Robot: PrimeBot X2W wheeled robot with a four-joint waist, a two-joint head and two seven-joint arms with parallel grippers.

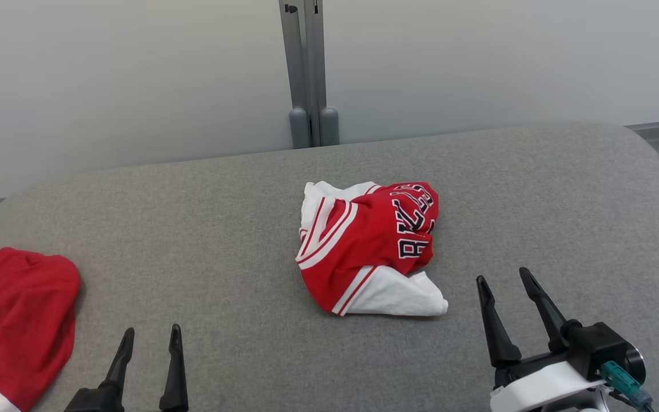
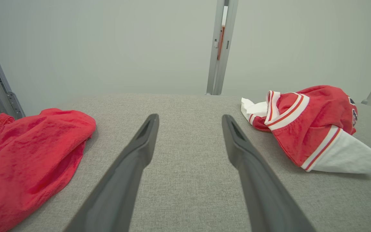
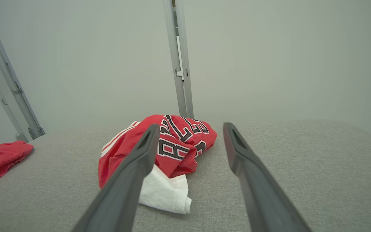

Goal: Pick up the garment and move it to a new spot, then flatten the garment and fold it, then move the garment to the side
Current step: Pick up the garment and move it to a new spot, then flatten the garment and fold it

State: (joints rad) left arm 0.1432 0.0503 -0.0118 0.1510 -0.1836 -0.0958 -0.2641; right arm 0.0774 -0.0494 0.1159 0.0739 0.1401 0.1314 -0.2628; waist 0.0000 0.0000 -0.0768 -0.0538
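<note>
- Though crumpled into a heap, red-and-white fabric jersey with dark lettering (image 1: 364,252) resting mid-bench, white part toward the near side.
- Grey woven-fabric bench (image 1: 221,229) beneath, pale wall behind.
- Long dark left fingers (image 1: 175,366) spread wide, holding nothing, over the near edge, well apart from jersey and to its left.
- Long dark right fingers (image 1: 492,320) likewise spread wide and empty, near jersey's right side, not touching; in right wrist view, jersey (image 3: 179,145) just ahead, partly behind one finger.
- Plain red cloth heap (image 1: 15,320) at bench's left end, well apart from jersey.
</note>
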